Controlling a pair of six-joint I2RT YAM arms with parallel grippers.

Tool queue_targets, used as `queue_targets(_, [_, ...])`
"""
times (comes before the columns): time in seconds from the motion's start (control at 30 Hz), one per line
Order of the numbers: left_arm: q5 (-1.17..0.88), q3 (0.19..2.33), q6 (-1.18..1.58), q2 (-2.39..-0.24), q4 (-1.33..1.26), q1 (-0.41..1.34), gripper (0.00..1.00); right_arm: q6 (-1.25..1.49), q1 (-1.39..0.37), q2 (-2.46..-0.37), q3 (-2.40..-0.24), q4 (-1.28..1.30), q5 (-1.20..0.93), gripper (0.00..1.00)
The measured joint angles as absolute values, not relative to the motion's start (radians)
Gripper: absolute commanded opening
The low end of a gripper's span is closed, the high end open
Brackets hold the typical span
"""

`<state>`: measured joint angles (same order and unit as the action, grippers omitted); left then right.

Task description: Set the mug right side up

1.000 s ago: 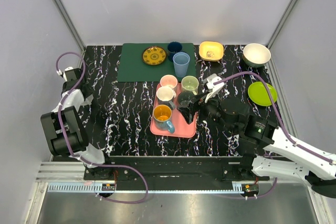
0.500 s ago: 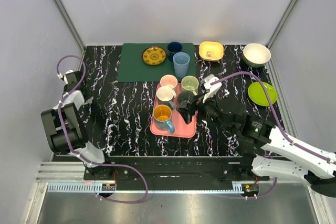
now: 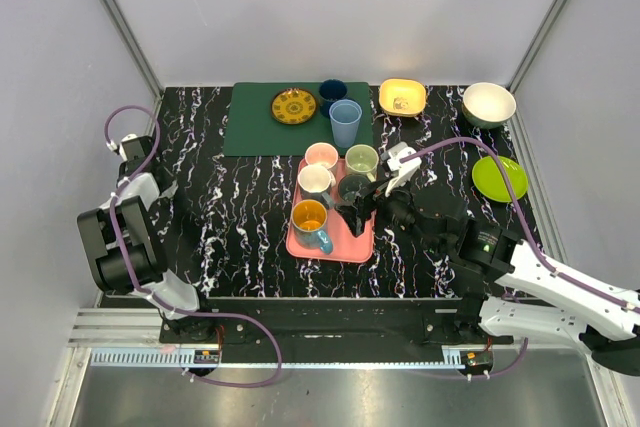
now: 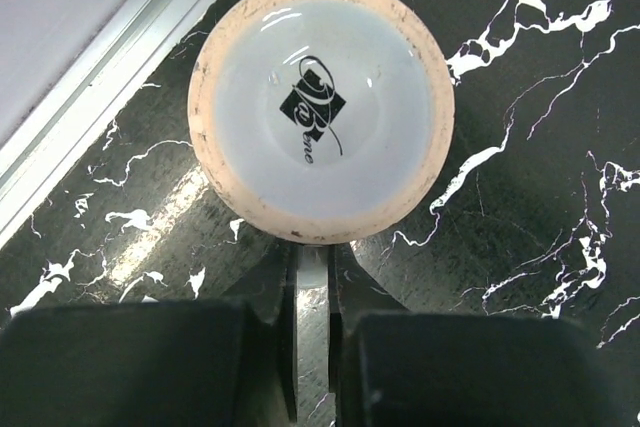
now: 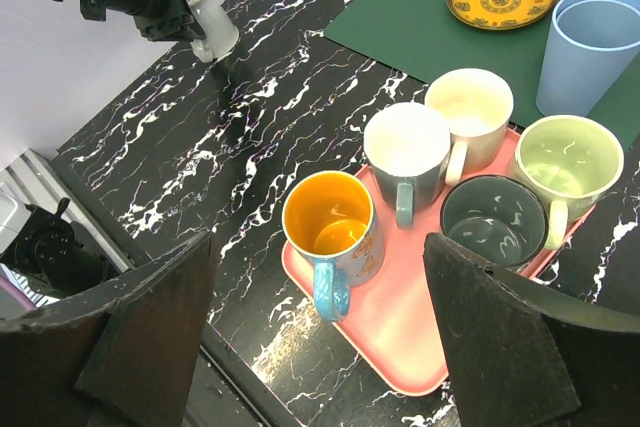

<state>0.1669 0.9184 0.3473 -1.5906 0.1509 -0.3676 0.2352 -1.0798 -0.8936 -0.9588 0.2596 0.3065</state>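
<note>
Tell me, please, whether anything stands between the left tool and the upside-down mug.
Nothing visible does. The left tool sits right against the mug, whose base faces up. The tool's fingers are closed on what looks like the handle.

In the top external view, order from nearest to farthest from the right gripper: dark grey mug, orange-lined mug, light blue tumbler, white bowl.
From the right gripper:
1. Dark grey mug, on the pink tray beside the jaws.
2. Orange-lined mug, tray's near left corner.
3. Light blue tumbler, on the green mat.
4. White bowl, far right corner.
</note>
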Motion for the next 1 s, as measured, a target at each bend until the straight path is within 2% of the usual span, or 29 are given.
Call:
queue_targets(0.17, [0.138, 0.889, 0.369, -1.540, 0.165, -0.368, 0.00, 0.243, -1.080, -0.897, -0.958, 0.259, 0.306, 0.89])
queue_targets(0.37, [0.080, 0.848, 0.449, -1.340, 0.232, -0.333, 0.00, 0.260, -1.080, -0.905, -0.955, 0.249, 0.303, 0.89])
queue_targets(0.6, [-0.002, 0.774, 0.611, -1.032, 0.215, -0.150, 0.00, 0.311, -1.080, -0.956, -0.954, 0.222, 0.266, 0.89])
queue_targets(0.83, [-0.134, 0.684, 0.823, -0.821, 0.183, 0.042, 0.00, 0.469, -1.018, -1.000, -0.945, 0.138, 0.020, 0.89])
queue_targets(1.0, [-0.220, 0.662, 0.956, -0.678, 0.142, 0.107, 0.00, 0.648, -0.886, -1.034, -0.892, -0.076, -0.263, 0.90])
